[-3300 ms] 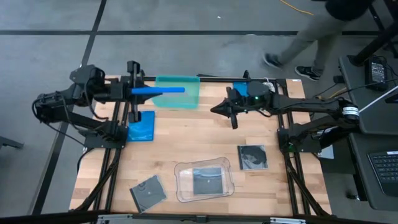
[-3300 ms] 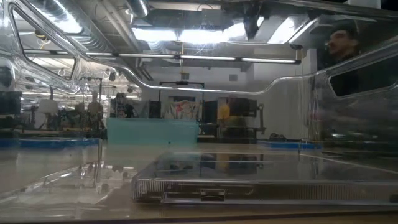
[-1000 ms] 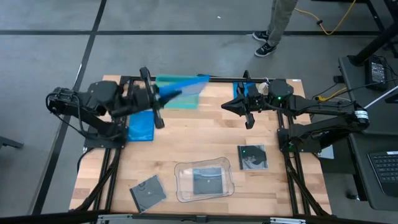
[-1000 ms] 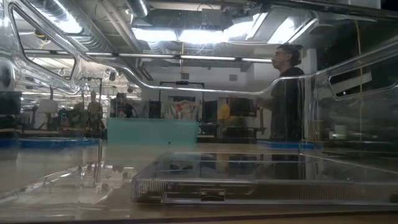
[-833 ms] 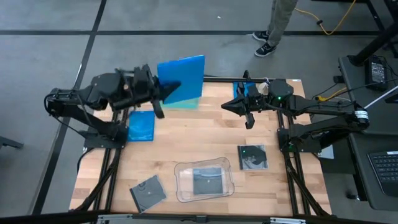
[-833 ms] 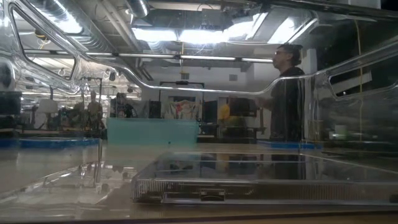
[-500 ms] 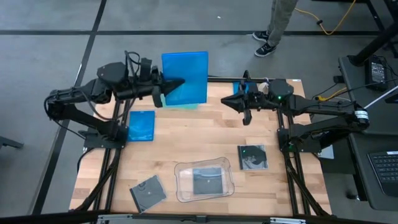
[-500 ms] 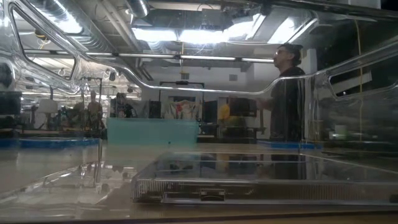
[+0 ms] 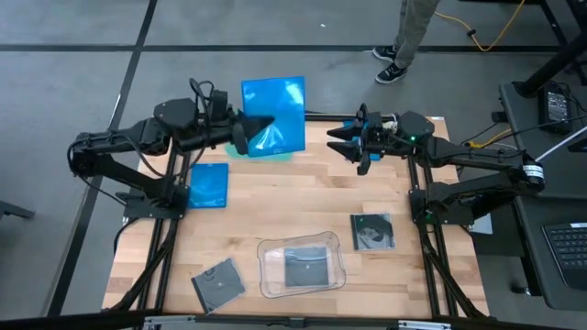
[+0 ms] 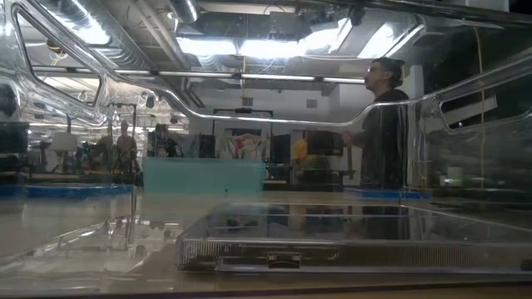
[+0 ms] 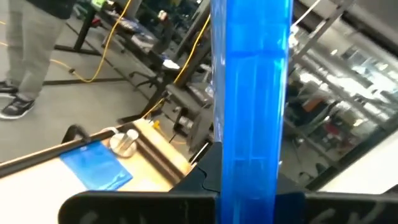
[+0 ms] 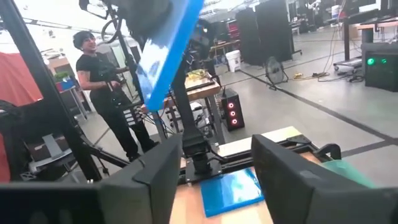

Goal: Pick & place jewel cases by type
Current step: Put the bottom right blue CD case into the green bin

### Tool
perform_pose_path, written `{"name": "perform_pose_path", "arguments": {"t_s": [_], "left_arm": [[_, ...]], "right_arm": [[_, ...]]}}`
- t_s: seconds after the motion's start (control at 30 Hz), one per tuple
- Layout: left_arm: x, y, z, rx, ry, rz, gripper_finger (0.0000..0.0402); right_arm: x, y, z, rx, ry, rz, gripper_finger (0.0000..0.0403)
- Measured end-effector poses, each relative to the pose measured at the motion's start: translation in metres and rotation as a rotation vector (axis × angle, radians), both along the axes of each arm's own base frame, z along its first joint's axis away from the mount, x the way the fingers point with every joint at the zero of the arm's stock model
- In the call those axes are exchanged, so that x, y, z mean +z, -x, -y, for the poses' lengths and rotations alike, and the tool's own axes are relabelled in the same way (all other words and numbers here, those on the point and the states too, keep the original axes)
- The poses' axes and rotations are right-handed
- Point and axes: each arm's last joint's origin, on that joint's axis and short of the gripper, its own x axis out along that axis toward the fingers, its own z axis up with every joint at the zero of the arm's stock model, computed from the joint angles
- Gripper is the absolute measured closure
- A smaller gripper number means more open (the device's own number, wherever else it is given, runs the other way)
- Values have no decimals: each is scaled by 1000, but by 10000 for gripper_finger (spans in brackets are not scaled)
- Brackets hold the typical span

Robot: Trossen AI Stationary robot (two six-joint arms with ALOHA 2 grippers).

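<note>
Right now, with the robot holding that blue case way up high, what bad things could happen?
The left gripper seems to pinch the blue jewel case only at one edge, high above the teal tray. It could slip and fall, maybe missing the tray.

The right gripper hovers nearby with its fingers open. If both arms move inward, they might bump.

A person stands beyond the table; a dropped case could land off its far edge.

Blue jewel case [image 9: 273, 115] in left end effector [image 9: 254, 129], formerly edge-on and level, now raised broadside above the table's far edge.
</note>
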Motion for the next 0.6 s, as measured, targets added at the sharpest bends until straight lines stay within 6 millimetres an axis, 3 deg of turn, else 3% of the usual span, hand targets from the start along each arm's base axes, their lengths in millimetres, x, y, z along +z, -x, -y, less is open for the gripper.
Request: {"name": "perform_pose_path", "arguments": {"t_s": [0.27,0.6], "left_arm": [[-36,-12,0,17,-128,-152,398],[-42,-22,0,15,-226,-127,398]], "right_arm": [[4,-2,4,-13,-111,65,192],[-4,-21,21,83,-209,122,192]]}}
